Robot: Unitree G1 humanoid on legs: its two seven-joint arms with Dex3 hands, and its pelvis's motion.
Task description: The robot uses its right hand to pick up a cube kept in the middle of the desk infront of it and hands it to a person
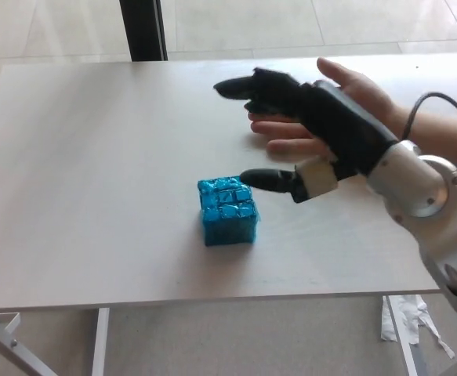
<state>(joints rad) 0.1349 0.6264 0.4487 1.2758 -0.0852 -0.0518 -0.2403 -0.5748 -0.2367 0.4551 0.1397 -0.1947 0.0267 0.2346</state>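
A shiny blue cube (227, 210) rests on the pale desk (87, 180), near its middle. My right hand (314, 129) comes in from the right, raised above the desk just right of and beyond the cube. It is open, its two fingers (248, 84) stretched toward the left and its thumb (269, 181) pointing at the cube's upper right corner, a small gap away. Nothing is held. A person's open hand (322, 117) lies palm up on the desk behind my hand, partly hidden by it. My left hand is out of sight.
A dark post (142, 29) stands beyond the desk's far edge. Tiled floor shows behind the desk. Below the front edge are a white desk leg (99, 341) and a crumpled white scrap (404, 317) on the floor.
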